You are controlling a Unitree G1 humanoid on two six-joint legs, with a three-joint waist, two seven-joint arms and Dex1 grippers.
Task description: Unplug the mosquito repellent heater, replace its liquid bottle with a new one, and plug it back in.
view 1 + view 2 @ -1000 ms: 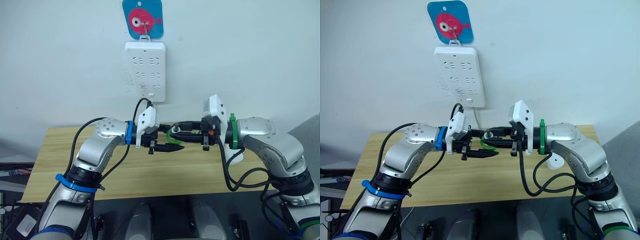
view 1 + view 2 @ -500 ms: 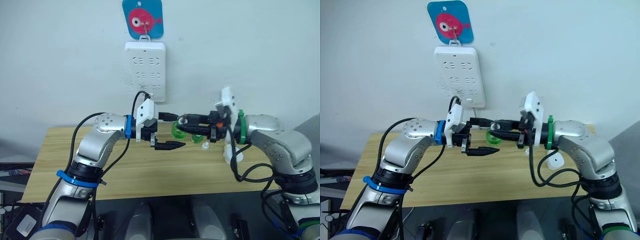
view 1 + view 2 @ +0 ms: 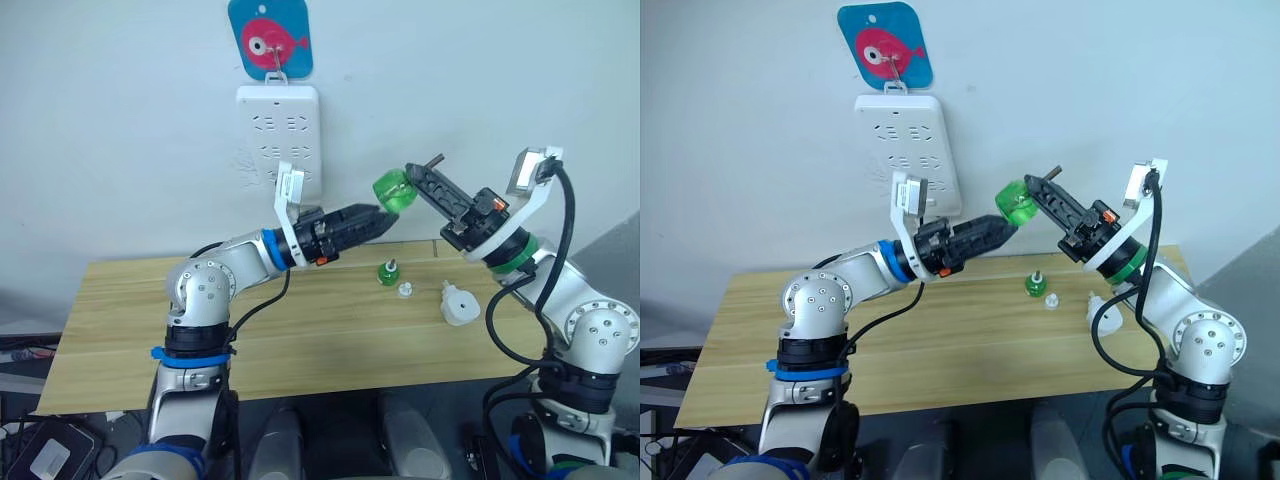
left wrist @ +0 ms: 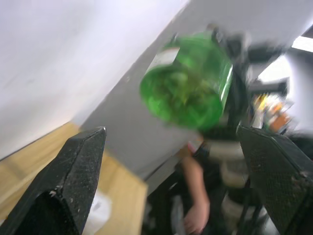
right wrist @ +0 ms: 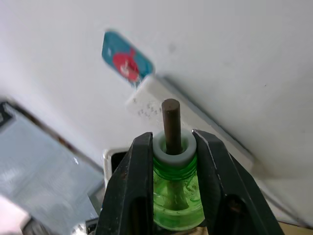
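Right gripper [image 3: 425,180] is raised above the table [image 3: 120,330] and clamps a green liquid bottle [image 3: 393,192] by its neck — in the right wrist view its two fingers [image 5: 132,191] press either side of the white collar, with the dark wick [image 5: 171,125] sticking out between them. The bottle is held tilted, its green base pointing towards the left gripper [image 3: 385,212].

That left gripper is lifted too, reaching towards the bottle's base; its tips lie just beside the base, and in the left wrist view its fingers [image 4: 68,186] stand spread wide with the bottle between them and beyond, gripping nothing.

On the wall hangs a white power strip [image 3: 279,135] under a blue tag with a pink fish [image 3: 270,37].

The mosquito repellent heater [image 3: 457,305] — a small white unit — lies unplugged on the table below the right arm. Just beside it, towards the left, sit a small white cap [image 3: 405,290] and a second green bottle [image 3: 387,271], standing upright. The three are near each other but apart.
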